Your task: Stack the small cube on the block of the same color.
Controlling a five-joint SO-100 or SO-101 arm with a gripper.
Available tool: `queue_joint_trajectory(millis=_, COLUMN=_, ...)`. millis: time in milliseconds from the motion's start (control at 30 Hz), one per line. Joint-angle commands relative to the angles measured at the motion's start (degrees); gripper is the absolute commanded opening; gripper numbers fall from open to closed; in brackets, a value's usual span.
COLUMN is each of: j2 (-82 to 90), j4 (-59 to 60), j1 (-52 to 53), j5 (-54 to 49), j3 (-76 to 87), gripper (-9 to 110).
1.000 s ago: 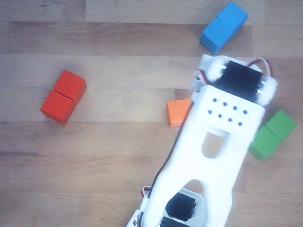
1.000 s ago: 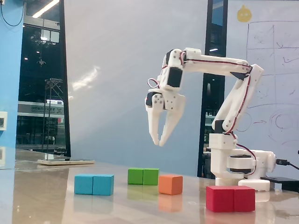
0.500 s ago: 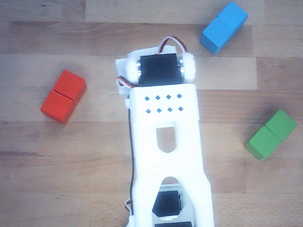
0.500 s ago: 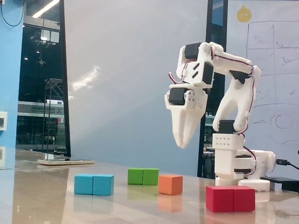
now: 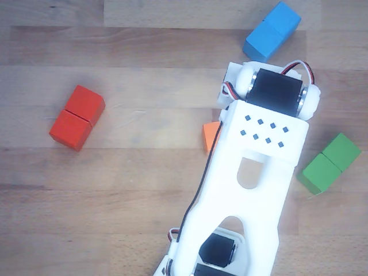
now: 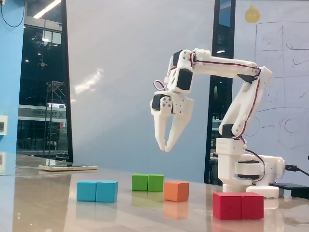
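The small orange cube (image 6: 176,191) sits on the wooden table; in the other view (image 5: 210,137) the arm half covers it. The red two-cube block (image 5: 76,117) lies far to the left in the other view and at the front right in the fixed view (image 6: 238,205). My gripper (image 6: 165,149) hangs pointing down, well above the table and slightly left of the orange cube. Its fingertips are nearly together and hold nothing. In the other view the white wrist (image 5: 267,98) hides the fingers.
A blue two-cube block (image 5: 271,31) (image 6: 97,191) and a green two-cube block (image 5: 332,163) (image 6: 148,182) lie on the table. The arm's base (image 6: 246,169) stands at the back right in the fixed view. A flat tray-like thing (image 6: 67,167) lies at the back left.
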Motion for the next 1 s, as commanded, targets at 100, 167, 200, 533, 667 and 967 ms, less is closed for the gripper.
queue_joint_trajectory(millis=100, j2=0.44, j4=-1.05, j1=-15.21, j5=-0.18, j3=-4.83, gripper=0)
queue_joint_trajectory(millis=167, j2=0.53, j4=-1.05, j1=-20.21, j5=-0.18, j3=-4.83, gripper=0)
queue_joint_trajectory(millis=200, j2=0.53, j4=-1.05, j1=-22.15, j5=-0.09, j3=-4.83, gripper=0)
queue_joint_trajectory(millis=533, j2=0.53, j4=-0.09, j1=-16.79, j5=0.00, j3=-4.75, gripper=0)
queue_joint_trajectory(millis=667, j2=0.26, j4=-1.05, j1=-6.24, j5=-0.09, j3=-4.75, gripper=0)
queue_joint_trajectory(millis=967, j2=0.18, j4=-1.14, j1=-5.71, j5=-0.09, j3=-4.75, gripper=0)
